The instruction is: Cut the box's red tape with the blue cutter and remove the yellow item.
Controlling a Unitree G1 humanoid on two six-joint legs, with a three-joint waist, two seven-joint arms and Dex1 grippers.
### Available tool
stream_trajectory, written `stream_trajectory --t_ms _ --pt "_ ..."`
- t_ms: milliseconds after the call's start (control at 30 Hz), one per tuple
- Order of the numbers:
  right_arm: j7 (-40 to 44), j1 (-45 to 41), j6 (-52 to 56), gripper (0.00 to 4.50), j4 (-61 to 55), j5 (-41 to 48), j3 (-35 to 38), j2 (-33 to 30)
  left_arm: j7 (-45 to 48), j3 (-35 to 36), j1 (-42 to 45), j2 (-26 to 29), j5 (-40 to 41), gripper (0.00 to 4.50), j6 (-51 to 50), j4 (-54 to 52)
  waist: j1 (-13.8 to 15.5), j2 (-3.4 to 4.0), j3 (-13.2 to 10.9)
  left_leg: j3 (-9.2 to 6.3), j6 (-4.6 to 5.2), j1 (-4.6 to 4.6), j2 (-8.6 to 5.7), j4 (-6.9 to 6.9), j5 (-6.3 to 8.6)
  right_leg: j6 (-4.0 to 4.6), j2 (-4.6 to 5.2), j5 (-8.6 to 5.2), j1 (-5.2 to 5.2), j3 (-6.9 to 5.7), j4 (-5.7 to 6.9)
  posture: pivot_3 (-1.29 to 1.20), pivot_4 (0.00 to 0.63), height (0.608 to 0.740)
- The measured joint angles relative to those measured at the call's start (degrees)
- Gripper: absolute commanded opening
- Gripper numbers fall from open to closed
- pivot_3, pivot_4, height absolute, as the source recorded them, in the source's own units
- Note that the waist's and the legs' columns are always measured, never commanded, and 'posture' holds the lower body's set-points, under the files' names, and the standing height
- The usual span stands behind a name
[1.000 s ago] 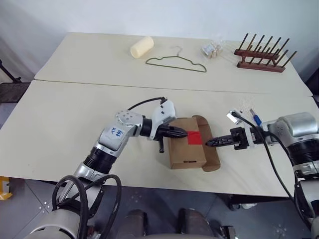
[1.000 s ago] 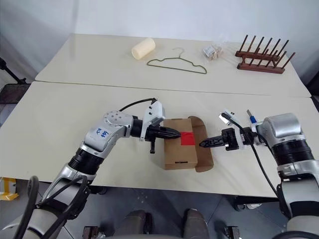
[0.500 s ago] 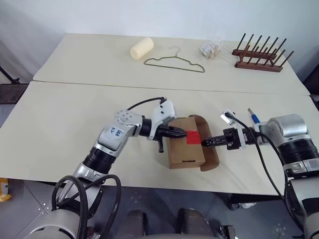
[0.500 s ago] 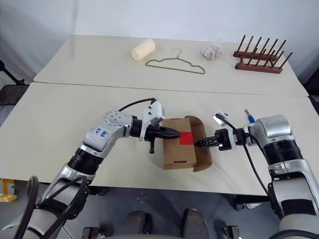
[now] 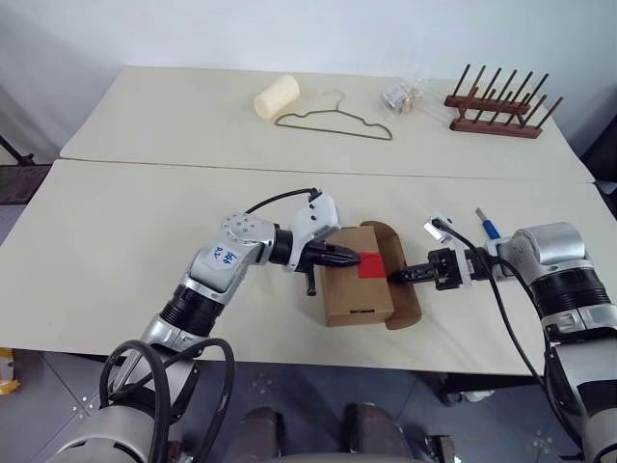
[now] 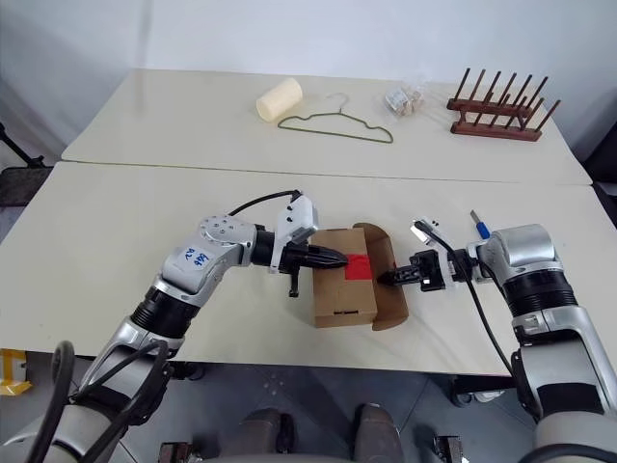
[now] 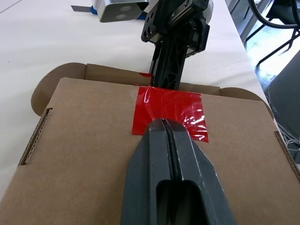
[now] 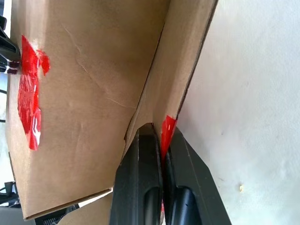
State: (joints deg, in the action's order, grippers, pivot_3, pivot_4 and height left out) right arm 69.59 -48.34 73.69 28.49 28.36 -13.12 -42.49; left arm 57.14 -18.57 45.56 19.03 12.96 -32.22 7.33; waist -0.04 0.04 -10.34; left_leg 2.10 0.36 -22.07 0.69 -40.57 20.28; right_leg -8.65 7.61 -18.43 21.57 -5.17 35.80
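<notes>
Small brown cardboard box: near front edge of cream table, side flap open toward my right arm. Bright red tape square on top face. My left gripper: clenched, empty, tip resting on tape. My right gripper: clamped on flap edge with red tape strip. Slim blue cutter lies beside right arm. Far table: cream roll, wire hanger, wooden rack.

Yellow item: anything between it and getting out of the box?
The yellow item isn't visible. The box looks closed on top, with the left gripper pressing shut on the red tape. The right gripper pinches the side flap, shut on it.
</notes>
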Motion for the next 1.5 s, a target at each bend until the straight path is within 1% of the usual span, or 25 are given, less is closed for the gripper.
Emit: stream_trajectory --t_ms 133,267,367,467,667,733,800,867,1000,1200,1300,1500 --pt "0.02 -1.35 2.07 0.02 -0.8 -0.1 -1.14 -1.87 -0.28 -0.01 0.0 -0.62 0.0 0.0 0.55 0.31 0.42 0.01 0.0 -0.02 0.01 -0.07 -0.05 -0.03 0.0 -0.01 0.06 0.0 0.02 -0.01 -0.02 0.0 0.15 0.74" --pt "0.13 -5.88 4.96 0.02 -0.89 -0.75 -3.04 -7.1 -1.46 0.4 0.1 -3.43 0.02 0.0 3.09 2.72 1.43 0.04 -0.03 -0.02 0.02 -0.15 -0.07 -0.05 0.01 -0.03 0.07 0.01 0.07 -0.03 -0.11 0.0 0.15 0.74" --pt "0.2 -10.19 6.76 0.02 -1.29 -1.78 -4.62 -11.11 -2.59 0.89 0.5 -6.04 -0.03 0.0 5.58 5.58 1.6 0.04 -0.03 -0.02 0.03 -0.19 -0.07 -0.03 0.02 -0.03 0.06 0.02 0.07 -0.05 -0.17 0.0 0.15 0.74" --pt "0.64 -13.72 8.9 0.02 -2.33 -2.46 -6.89 -14.61 -4.35 1.28 1.59 -9.5 -0.77 0.0 9.06 9.99 1.57 0.04 -0.03 -0.01 0.04 -0.24 -0.09 -0.01 0.02 -0.03 0.07 0.02 0.13 -0.05 -0.19 0.0 0.15 0.74" --pt "1.6 -22.62 12.44 0.02 -4.72 -4.07 -12.01 -21.2 -10.33 3.06 6.47 -17.87 -3.53 0.0 17.64 23.2 1.56 0.03 -0.04 0.08 0.04 -0.44 -0.09 0.07 0.02 -0.04 0.07 0.02 0.45 0.0 -0.17 0.0 0.15 0.74" --pt "2.35 -24.1 12.85 0.02 -5.64 -4.34 -13.66 -22.48 -11.45 3.74 7.9 -20.02 -4.19 0.0 20.3 27.02 1.56 0.03 -0.04 0.13 0.04 -0.59 -0.1 0.14 0.02 -0.04 0.07 0.02 0.67 0.01 -0.13 0.0 0.15 0.74" --pt "2.42 -24.75 12.99 0.02 -5.75 -4.82 -15.07 -23.25 -12.52 4.67 9.3 -21.86 -4.34 0.0 22.49 30.18 1.57 0.03 -0.04 0.17 0.04 -1.0 -0.1 0.04 0.02 -0.04 0.07 0.03 1.08 0.02 -0.01 0.0 0.15 0.74" --pt "2.13 -25.05 14.02 0.02 -6.65 -5.22 -16.06 -23.8 -13.37 5.77 10.46 -23.47 -4.36 0.0 24.57 32.6 1.6 0.03 -0.04 0.16 0.04 -1.1 -0.1 0.02 0.02 -0.04 0.07 0.03 1.18 -0.01 0.02 0.0 0.15 0.74" --pt "1.0 -25.58 16.68 0.02 -11.05 -5.21 -17.76 -24.55 -13.84 6.75 11.18 -23.93 -4.49 0.0 27.09 34.45 1.57 0.03 -0.04 0.15 0.04 -1.1 -0.1 0.07 0.02 -0.04 0.07 0.03 1.2 -0.03 0.01 0.0 0.15 0.74" --pt "-2.08 -27.32 18.26 0.02 -13.52 -4.77 -20.38 -24.53 -13.46 6.31 9.23 -23.96 -4.83 0.0 26.35 33.25 1.59 0.04 -0.04 0.13 0.04 -1.11 -0.1 0.04 0.02 -0.04 0.08 0.03 1.19 -0.03 0.01 0.0 0.15 0.74" --pt "-3.8 -28.01 18.61 0.02 -14.1 -3.41 -20.93 -24.46 -13.1 6.09 7.07 -23.55 -5.22 0.0 24.85 30.7 1.54 0.04 -0.03 0.13 0.04 -1.11 -0.1 0.04 0.02 -0.04 0.08 0.03 1.19 -0.03 0.02 0.0 0.15 0.74" --pt "-8.23 -28.85 18.62 0.02 -17.46 2.25 -21.49 -25.29 -11.21 5.08 2.66 -21.32 -5.63 0.0 20.86 23.59 1.61 0.04 -0.03 0.1 0.04 -1.12 -0.1 -0.01 0.02 -0.03 0.09 0.03 1.19 -0.03 0.04 0.0 0.15 0.74"
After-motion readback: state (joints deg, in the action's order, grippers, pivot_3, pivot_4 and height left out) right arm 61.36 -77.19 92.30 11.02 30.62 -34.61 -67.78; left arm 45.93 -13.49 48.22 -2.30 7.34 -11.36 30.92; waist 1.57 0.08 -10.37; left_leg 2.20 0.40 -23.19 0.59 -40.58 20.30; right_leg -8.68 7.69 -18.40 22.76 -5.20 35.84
